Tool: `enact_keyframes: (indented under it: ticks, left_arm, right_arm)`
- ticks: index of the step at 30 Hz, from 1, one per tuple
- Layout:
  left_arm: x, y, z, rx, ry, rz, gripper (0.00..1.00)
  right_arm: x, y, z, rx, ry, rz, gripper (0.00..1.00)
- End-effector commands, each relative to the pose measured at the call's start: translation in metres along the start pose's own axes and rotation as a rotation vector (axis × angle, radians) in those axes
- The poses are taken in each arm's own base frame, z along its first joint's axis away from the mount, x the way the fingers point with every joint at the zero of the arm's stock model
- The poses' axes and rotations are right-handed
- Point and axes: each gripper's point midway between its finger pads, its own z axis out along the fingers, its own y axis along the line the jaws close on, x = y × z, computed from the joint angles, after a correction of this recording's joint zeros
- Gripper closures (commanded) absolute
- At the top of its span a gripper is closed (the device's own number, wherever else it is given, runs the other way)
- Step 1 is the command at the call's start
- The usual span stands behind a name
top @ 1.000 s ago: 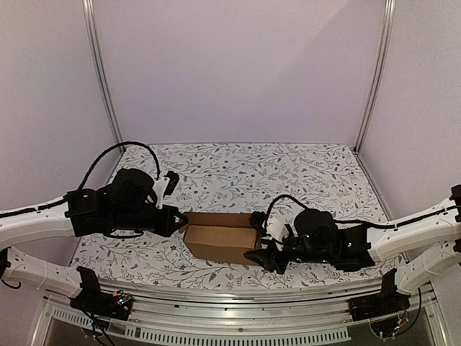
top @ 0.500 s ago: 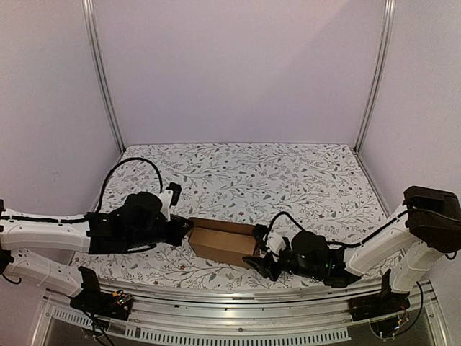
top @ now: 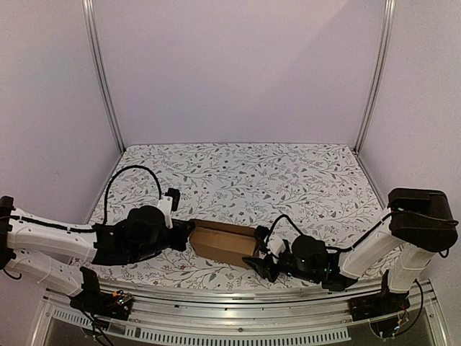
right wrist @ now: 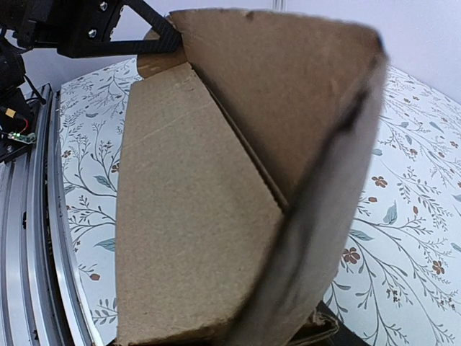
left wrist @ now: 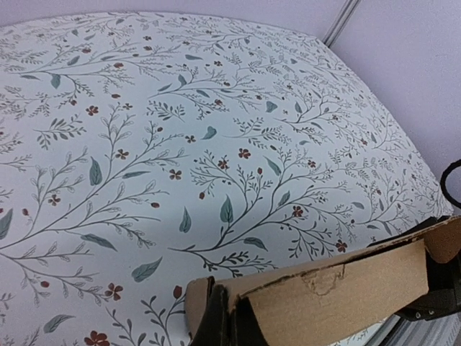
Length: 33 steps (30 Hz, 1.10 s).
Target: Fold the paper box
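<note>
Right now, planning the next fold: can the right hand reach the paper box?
Likely yes: the right hand sits at the paper box's right end, nothing between; the left hand pinches the other.

Paper box (top: 223,241): plain brown cardbd, looking matt and slightly fibrous; its top edge is showing a rough, torn nick in the left wrist view. Desk (top: 302,180) under the box is wearing a floral-print cloth, matt, lying smooth. Left gripper (top: 189,232) at the box's left end: black matt plastic. Arm shells (top: 50,229) either side of the box are looking like smooth white semi-gloss plastic, w/ black rubbery cables (top: 137,167). Rail (top: 238,313) nearer than the box is showing ribbed, brushed alu.
</note>
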Motion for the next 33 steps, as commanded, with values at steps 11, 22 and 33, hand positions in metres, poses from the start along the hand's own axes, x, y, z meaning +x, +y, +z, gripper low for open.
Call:
enact_keyframes:
  ticks: [11,22,33]
  left_arm:
    - [0.047,-0.002,0.003,-0.051,-0.005,0.074,1.0]
    - [0.075,-0.011,0.005,-0.086,0.014,0.118,1.0]
    - [0.092,-0.009,0.009,-0.166,0.034,0.164,1.0]
  right_arm:
    - [-0.008,-0.028,0.0,0.138,-0.089,0.09,0.7]
    - [0.0,-0.034,0.001,0.169,-0.089,0.113,0.64]
    - [0.001,-0.037,-0.003,0.18,-0.092,0.141,0.56]
